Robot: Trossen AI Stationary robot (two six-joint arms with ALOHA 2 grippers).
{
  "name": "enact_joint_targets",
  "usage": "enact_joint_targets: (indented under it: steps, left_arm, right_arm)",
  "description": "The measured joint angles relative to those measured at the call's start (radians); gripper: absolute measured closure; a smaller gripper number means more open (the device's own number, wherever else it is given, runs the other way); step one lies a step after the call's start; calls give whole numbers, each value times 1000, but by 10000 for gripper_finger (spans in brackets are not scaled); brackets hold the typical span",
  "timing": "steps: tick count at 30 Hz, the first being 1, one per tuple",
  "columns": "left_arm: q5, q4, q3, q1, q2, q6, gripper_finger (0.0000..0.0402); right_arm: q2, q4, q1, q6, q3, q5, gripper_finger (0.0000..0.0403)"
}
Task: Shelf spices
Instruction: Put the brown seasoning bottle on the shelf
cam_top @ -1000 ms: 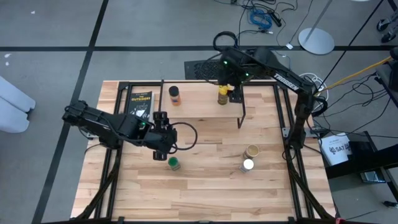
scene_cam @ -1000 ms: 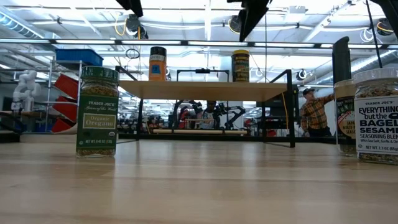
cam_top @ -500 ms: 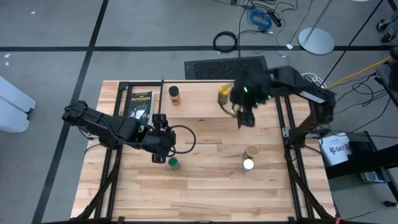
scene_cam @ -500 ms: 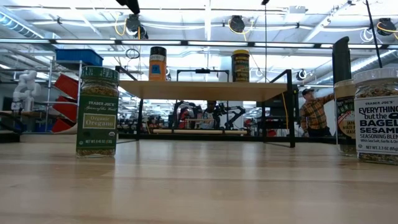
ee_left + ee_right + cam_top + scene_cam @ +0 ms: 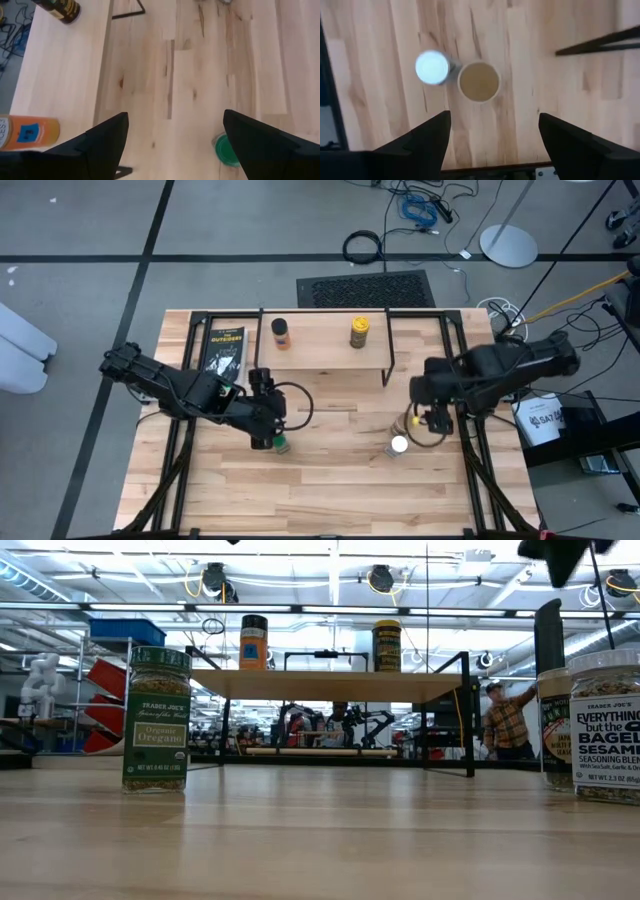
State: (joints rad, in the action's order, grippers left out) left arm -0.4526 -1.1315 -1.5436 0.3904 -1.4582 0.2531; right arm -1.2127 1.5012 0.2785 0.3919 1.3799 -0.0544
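Observation:
The shelf (image 5: 325, 345) stands at the table's far edge. An orange-bodied, dark-lidded jar (image 5: 281, 332) and a yellow-lidded jar (image 5: 359, 332) stand upright on its plank. The green-lidded jar (image 5: 285, 446) stands on the table left of centre. My left gripper (image 5: 175, 117) hovers open above it, and the green lid (image 5: 226, 150) lies beside one finger, not between the two. The tan-lidded jar (image 5: 478, 81) and the white-lidded jar (image 5: 432, 67) stand side by side on the table at the right. My right gripper (image 5: 495, 117) is open above them, pointing down.
A flat black book (image 5: 225, 348) lies at the far left beside the shelf. The shelf's black rod legs (image 5: 388, 365) stand between the two arms. Bare tabletop (image 5: 340, 480) fills the near half. In the low view a person (image 5: 503, 720) shows in the room beyond.
My right gripper has swung away from the yellow-lidded jar on the shelf, toward the table's right and near edges and somewhat down. It now hangs over the tan and white jars. The yellow-lidded jar stays upright on the shelf.

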Motion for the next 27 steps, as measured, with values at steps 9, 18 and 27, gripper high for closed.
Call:
enact_joint_targets:
  steps: [9, 18, 27]
  left_arm:
    - [0, 35, 0, 0, 0, 1, 65]
    - [1, 35, 0, -1, 0, -7, 65]
    - [1, 44, 0, -1, 0, -7, 65]
  right_arm:
    - [23, -130, 92, -105, -212, 6, 112]
    - [18, -264, 79, -131, -309, -3, 101]
    - [-35, -314, 75, -194, -336, -1, 60]
